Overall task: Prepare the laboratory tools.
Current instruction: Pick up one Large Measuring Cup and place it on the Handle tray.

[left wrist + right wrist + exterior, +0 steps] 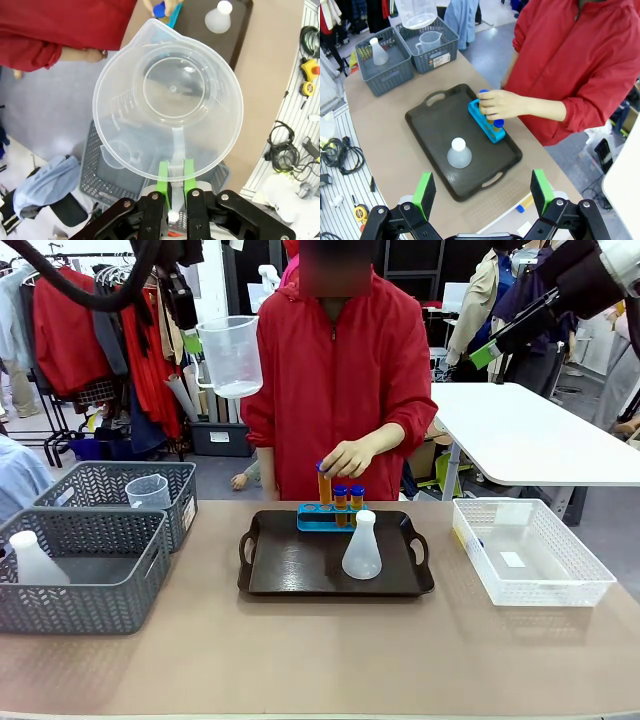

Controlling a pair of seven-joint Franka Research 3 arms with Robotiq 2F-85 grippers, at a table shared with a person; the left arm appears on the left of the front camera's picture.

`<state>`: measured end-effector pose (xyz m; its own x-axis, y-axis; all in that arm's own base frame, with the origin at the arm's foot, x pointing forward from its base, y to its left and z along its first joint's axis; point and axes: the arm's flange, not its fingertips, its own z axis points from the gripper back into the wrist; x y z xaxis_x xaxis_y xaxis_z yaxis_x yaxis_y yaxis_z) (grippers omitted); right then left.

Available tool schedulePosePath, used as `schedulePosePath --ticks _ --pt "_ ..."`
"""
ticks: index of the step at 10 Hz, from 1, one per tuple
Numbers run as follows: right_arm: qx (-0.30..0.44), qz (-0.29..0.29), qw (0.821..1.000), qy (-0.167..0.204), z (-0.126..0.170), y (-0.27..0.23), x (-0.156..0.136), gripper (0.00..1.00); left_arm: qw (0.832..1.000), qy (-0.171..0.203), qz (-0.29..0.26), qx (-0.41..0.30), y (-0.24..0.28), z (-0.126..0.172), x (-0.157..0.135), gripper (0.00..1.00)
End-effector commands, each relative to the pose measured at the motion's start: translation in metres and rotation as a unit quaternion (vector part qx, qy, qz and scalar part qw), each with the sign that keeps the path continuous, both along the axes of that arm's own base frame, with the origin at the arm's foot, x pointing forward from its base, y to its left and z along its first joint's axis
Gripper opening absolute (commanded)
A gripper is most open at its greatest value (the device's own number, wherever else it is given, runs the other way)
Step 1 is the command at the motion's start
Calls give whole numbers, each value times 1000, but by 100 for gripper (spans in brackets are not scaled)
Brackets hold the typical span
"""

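Tabletop [300, 660] in the front view carries a dark tray [290, 575]. A translucent conical flask [361, 548] stands upright on the tray's right half. A blue rack [312, 521] sits at the tray's far edge. Two orange, blue-capped tubes [357, 500] stand in the rack, and the person's hand [348, 457] pinches a third tube [324, 486] at the rack's left end. A clear measuring jug [230, 355] hangs high in the air at the left, above two grey mesh baskets [90, 585]. A white lattice bin [530, 575] lies to the right of the tray.

Left wrist view: the left hand [174, 172] is clamped on the jug's handle, one green pad on each side. The jug's open mouth faces the camera, and the baskets lie far below it.

Right wrist view: the right hand [483, 192] hovers high off to the right of the tray with its fingers [424, 192] spread wide, holding nothing. The flask and the rack are well below it.
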<state>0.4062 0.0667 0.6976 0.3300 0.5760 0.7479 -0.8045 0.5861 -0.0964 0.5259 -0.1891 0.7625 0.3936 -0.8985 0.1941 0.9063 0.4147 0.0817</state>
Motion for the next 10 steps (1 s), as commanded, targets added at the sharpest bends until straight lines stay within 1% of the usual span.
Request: schedulePosePath --ticks 1,8,9,10 --pt "5 3 1000 0 0 -1 0 100 1000 1 -8 0 -6 0 1 0" --pt "5 3 1000 0 0 -1 0 100 1000 1 -8 0 -6 0 1 0" --pt "5 3 1000 0 0 -1 0 100 1000 4 -7 1 -7 -5 1 0" --pt "5 3 1000 0 0 -1 0 100 1000 11 -17 14 -22 -11 -2 0"
